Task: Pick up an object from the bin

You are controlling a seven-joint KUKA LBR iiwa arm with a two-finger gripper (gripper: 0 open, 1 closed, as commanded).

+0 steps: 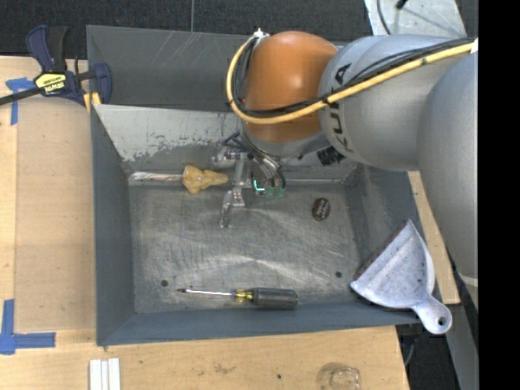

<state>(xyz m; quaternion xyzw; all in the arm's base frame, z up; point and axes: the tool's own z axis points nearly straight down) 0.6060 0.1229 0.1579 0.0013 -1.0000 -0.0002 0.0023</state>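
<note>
My gripper (231, 205) hangs under the arm's orange cover over the back middle of the bin, its tip just above the floor. Just left of it, by the back wall, lies a tan lumpy piece on a clear stick (195, 179), the stick pointing left. The gripper is beside the tan end, and no contact with it shows. A small dark round disc (321, 209) lies flat to the gripper's right.
A screwdriver (244, 296) with a dark handle and yellow collar lies along the front wall, its blade pointing left. A grey-white speckled scoop (398, 276) leans in the front right corner, its handle over the rim. The arm covers the back right.
</note>
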